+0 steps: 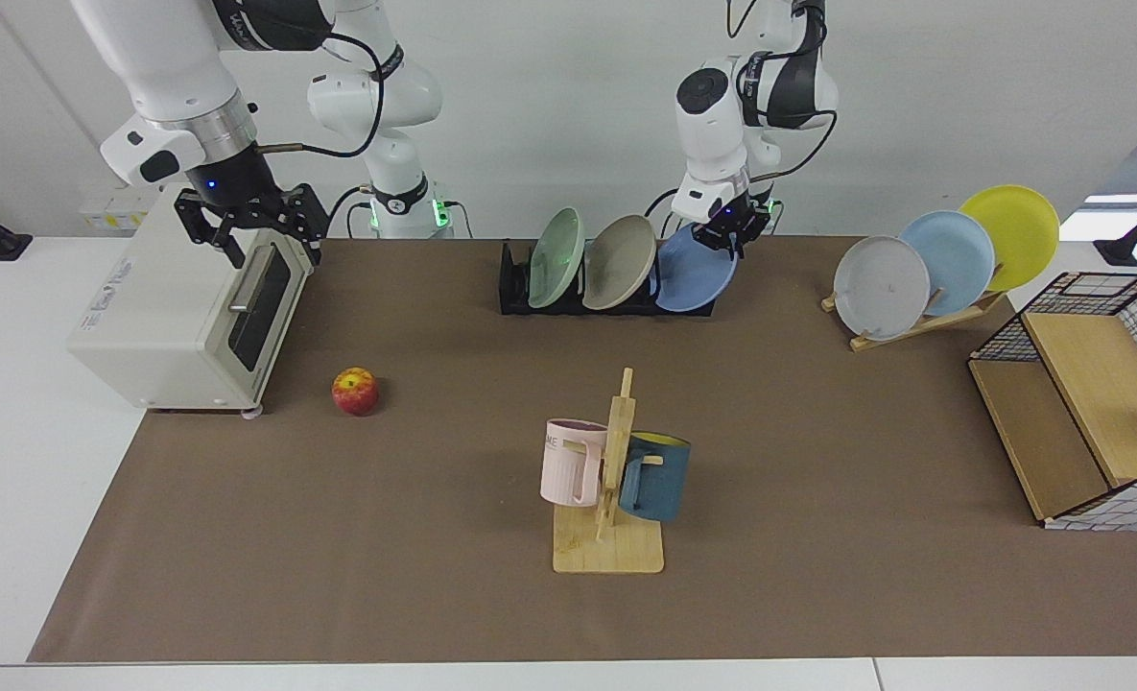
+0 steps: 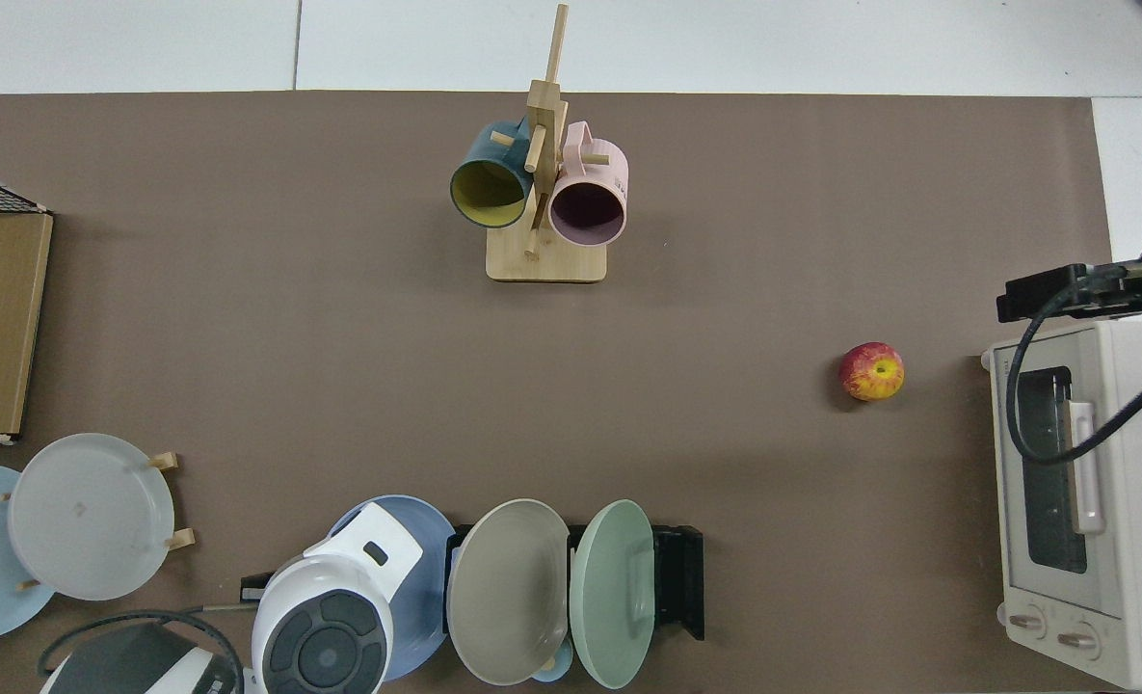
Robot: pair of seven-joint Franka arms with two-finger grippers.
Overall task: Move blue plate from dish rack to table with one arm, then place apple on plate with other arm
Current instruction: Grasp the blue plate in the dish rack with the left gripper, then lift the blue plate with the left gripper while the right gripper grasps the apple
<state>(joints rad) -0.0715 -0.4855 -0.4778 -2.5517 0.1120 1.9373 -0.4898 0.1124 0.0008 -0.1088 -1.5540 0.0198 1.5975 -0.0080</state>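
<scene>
The left arm is being held bent downward from its base at the back of the table (image 1: 11, 480), with the left gripper (image 1: 733, 235) set at the upper rim of the blue plate (image 1: 691, 276); whether its fingers are closed on that rim cannot be told, and in the top view the gripper is being hidden by the arm's white wrist. The right arm is being kept waiting above the cream toaster oven (image 1: 184, 307), its right gripper (image 1: 251, 223) being held with black fingers spread wide and nothing between them. The blue plate is being supported tilted in the end slot of the dish rack (image 1: 515, 288), beside a beige plate (image 1: 618, 261) and a pale green plate (image 1: 556, 257); its surface is showing as matte, plain periwinkle, round with a shallow rim. The rack is being seen as low, black and slotted. The apple (image 1: 355, 391), small, rounded, red with yellow patches, is lying on the brown mat near the oven, well apart from the rack.
</scene>
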